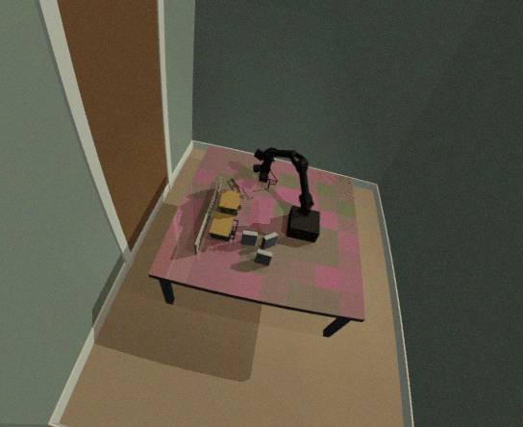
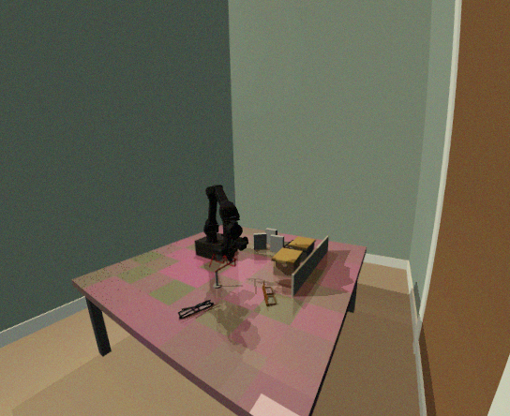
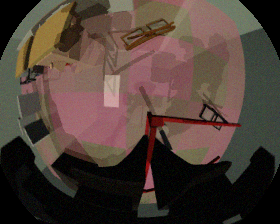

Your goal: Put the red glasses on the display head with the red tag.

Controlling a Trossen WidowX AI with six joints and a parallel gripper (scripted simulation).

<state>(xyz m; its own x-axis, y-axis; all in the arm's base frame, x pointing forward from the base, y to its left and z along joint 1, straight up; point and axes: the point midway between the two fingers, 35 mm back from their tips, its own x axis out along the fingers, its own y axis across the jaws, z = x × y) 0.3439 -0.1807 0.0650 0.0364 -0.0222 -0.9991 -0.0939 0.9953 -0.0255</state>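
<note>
My gripper point(image 1: 263, 180) point(image 2: 231, 260) point(image 3: 147, 138) is shut on the red glasses point(image 1: 276, 177) point(image 2: 226, 265) point(image 3: 201, 122), above the table. In the wrist view one red bar runs between the fingertips and another reaches right from its corner. Two display heads with yellow tops stand side by side. The one nearer the exterior camera, head point(image 1: 229, 199) point(image 2: 288, 256) point(image 3: 53, 32), has a small red spot low on its front in the wrist view, perhaps the tag. The other head point(image 1: 222, 225) point(image 2: 302, 243) has dark glasses point(image 1: 235, 230) at its front.
A small post point(image 2: 217, 280) stands below the red glasses; whether they touch is unclear. Brown glasses point(image 1: 233, 184) point(image 2: 269, 296) point(image 3: 148, 33) and black glasses point(image 2: 195, 309) point(image 3: 211, 116) lie on the table. A long panel point(image 1: 209, 213) point(image 2: 310, 266) runs behind the heads. Grey blocks point(image 1: 249, 238) point(image 2: 260, 242) stand beyond.
</note>
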